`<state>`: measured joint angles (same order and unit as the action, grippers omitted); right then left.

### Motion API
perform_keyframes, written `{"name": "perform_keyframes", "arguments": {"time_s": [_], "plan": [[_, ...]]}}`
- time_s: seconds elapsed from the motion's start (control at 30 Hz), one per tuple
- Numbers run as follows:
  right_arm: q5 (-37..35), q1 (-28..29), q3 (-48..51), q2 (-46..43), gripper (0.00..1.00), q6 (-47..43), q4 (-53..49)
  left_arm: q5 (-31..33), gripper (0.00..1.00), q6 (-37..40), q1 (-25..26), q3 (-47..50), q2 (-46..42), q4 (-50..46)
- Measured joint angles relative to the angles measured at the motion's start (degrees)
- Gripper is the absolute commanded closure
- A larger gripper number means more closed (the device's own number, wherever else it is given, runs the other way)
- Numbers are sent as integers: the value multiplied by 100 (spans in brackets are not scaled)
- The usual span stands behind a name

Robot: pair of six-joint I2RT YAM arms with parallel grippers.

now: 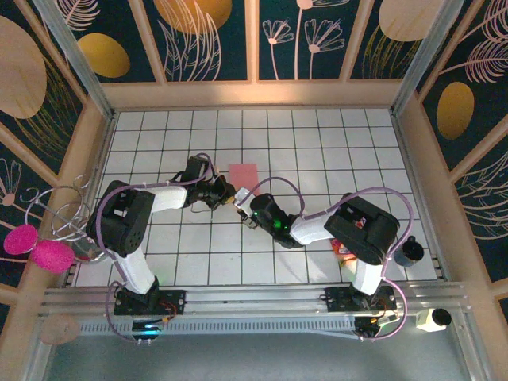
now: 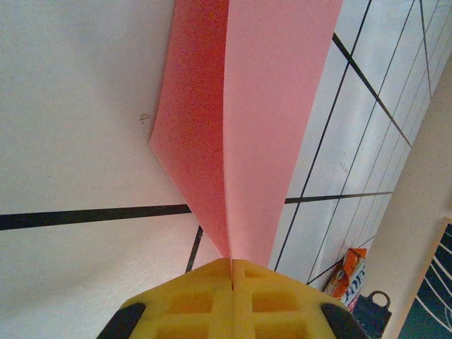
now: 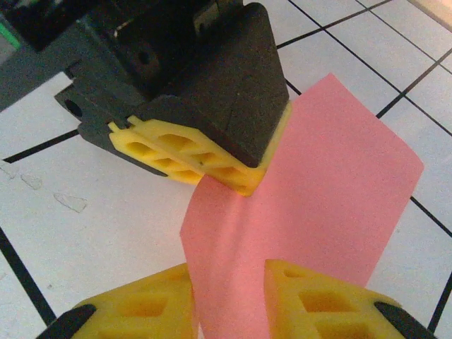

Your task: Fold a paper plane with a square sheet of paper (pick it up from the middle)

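Note:
The square sheet of paper (image 1: 243, 175) is salmon pink and bent along a centre crease, lifted off the tiled table near its middle. My left gripper (image 2: 231, 265) is shut on its near edge, right at the crease, with the two halves of the paper (image 2: 261, 127) fanning away from the yellow pads. In the right wrist view the left gripper (image 3: 233, 180) pinches the sheet from above. My right gripper (image 3: 228, 296) stands just below it, its yellow fingers a little apart with a strip of the paper (image 3: 318, 198) running between them. In the top view both grippers meet beside the sheet (image 1: 236, 200).
A red and yellow snack packet (image 1: 343, 248) lies under the right arm near the table's front right. A black cup (image 1: 409, 252) sits at the right wall. Pink fluffy balls (image 1: 40, 248) and a wire stand (image 1: 67, 210) are just inside the left wall.

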<state>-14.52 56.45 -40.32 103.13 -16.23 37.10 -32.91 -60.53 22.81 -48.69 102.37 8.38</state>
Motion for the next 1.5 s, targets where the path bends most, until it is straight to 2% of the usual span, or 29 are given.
{"name": "perform_keyframes", "arguments": {"time_s": [0.17,0.3,0.43,0.6,0.73,0.9,1.17,1.5], "plan": [[63,35,-2,0,85,9,-2,-9,96,-24,0,0,-2,0],[195,35,-4,0,95,33,-26,-9,87,-46,0,0,-2,0],[448,35,-4,-2,98,129,-162,22,70,-66,-87,2,-103,-13],[892,22,-4,-160,99,452,-496,201,64,92,-457,4,-525,-157],[1346,-26,-4,-348,100,802,-717,356,64,319,-588,-103,-804,-258],[1891,-111,-4,-426,100,1252,-831,297,68,522,-466,-264,-750,-267],[2483,-238,-4,-428,100,1749,-918,446,76,1187,31,-1113,332,-841],[2824,-448,-66,-424,100,2138,-1082,966,83,1845,55,-1609,999,-1617]]}}
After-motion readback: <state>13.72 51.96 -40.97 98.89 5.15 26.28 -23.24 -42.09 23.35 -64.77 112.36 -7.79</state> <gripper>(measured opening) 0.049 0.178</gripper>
